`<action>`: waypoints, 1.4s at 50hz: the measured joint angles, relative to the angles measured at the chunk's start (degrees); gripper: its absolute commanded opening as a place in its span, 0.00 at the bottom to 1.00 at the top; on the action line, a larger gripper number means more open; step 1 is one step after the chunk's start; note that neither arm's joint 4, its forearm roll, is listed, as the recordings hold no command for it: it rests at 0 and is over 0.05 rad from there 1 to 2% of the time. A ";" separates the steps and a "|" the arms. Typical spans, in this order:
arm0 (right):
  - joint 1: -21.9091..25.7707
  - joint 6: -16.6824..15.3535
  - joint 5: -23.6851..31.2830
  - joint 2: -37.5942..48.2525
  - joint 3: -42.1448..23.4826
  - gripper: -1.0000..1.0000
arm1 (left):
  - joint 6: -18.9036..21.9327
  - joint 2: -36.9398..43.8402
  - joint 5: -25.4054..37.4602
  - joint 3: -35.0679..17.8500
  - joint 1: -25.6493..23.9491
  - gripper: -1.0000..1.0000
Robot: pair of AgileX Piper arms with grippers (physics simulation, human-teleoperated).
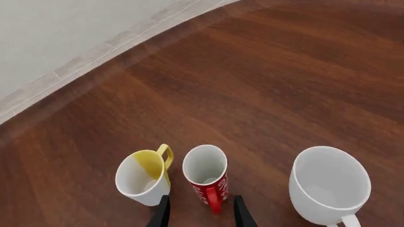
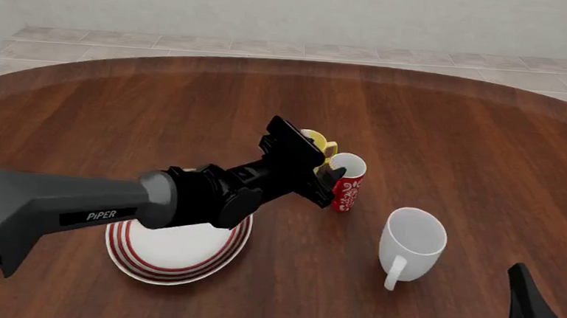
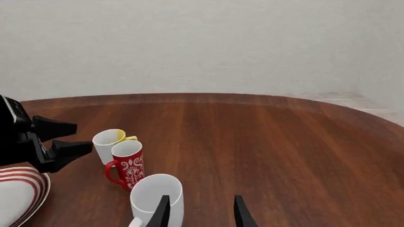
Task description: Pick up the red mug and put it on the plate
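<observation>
On the dark wood tabletop [image 2: 463, 126], your left hand [image 1: 200, 213] hangs spread astride the red mug [image 2: 347, 182], at 2 o'clock from the plate [image 2: 174, 252]; closing carelessly could knock the yellow mug [image 2: 316, 142] close beside it.

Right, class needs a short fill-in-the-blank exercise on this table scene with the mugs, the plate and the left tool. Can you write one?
1. The red mug stands between the white-and-yellow mug and the plain ____ mug.
2. The left tool is ____, its fingers either side of the red mug's handle.
3. The plate has ____ rings round its rim.
4. All three mugs stand ____ on the table.

Missing words: white; open; red; upright
</observation>
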 measured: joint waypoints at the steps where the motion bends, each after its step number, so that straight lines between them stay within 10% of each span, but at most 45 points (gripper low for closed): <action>1: -0.01 0.01 -0.01 0.02 0.00 1.00 | -0.14 0.18 -0.06 -0.05 -0.04 1.00; 70: -0.62 0.06 -0.76 0.46 0.71 1.00 | -1.87 10.44 -3.51 -3.83 0.01 1.00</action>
